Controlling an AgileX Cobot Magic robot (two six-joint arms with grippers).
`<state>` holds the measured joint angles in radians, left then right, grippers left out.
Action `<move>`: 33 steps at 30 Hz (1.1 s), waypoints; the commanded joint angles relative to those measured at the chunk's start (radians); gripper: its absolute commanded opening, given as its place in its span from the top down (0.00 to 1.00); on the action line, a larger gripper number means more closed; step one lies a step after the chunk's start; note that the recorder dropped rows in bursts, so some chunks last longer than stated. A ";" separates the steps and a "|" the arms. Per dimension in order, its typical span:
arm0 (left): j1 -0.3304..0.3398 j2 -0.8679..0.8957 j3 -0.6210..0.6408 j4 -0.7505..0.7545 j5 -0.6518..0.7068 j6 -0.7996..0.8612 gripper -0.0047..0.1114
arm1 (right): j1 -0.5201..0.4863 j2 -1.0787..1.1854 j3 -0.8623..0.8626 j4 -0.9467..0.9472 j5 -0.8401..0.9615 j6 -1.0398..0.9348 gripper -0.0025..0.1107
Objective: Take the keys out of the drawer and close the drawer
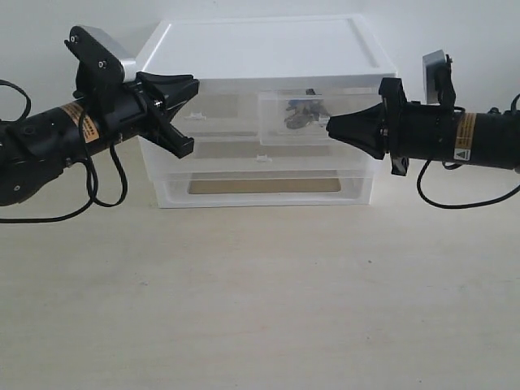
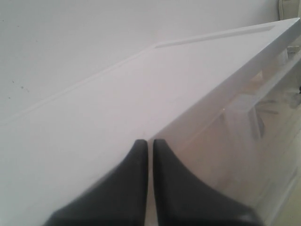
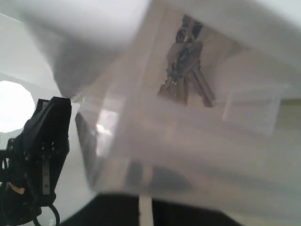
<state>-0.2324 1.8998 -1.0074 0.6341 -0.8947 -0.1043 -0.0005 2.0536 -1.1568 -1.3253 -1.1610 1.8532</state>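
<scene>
The drawer point(image 1: 278, 134), the right one of the cabinet's top pair, stands pulled out of the white cabinet point(image 1: 260, 49). The keys point(image 1: 299, 114) lie inside it, silver with a touch of blue, and show through the translucent wall in the right wrist view point(image 3: 186, 66). My right gripper point(image 1: 331, 123) is shut, and its tip is at the right part of the drawer's front point(image 3: 197, 141). There the fingertips blur behind the plastic point(image 3: 146, 172). My left gripper point(image 1: 192, 84) is shut and empty at the front left edge of the cabinet top point(image 2: 141, 94), fingertips nearly touching point(image 2: 149, 141).
The identical left top drawer point(image 1: 213, 110) is pushed in. Below it are a full-width drawer point(image 1: 260, 154) and a bottom drawer point(image 1: 264, 187). The cabinet stands against a white wall on a pale wooden table point(image 1: 260, 301). The left arm point(image 3: 42, 160) shows in the right wrist view.
</scene>
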 commanded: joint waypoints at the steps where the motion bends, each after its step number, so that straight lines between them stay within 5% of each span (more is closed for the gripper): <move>1: 0.013 0.003 -0.013 -0.122 0.030 0.004 0.92 | 0.010 -0.028 0.068 -0.081 -0.031 -0.055 0.98; 18: 0.013 0.074 -0.051 -0.122 0.030 -0.031 0.92 | 0.010 -0.190 0.372 -0.027 -0.044 -0.245 0.98; 33: 0.013 0.074 -0.051 -0.120 0.032 -0.037 0.92 | 0.010 -0.242 0.418 -0.068 -0.021 -0.274 0.98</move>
<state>-0.2343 1.9570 -1.0331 0.6551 -0.9538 -0.1307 0.0051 1.8231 -0.7458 -1.3377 -1.1684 1.5879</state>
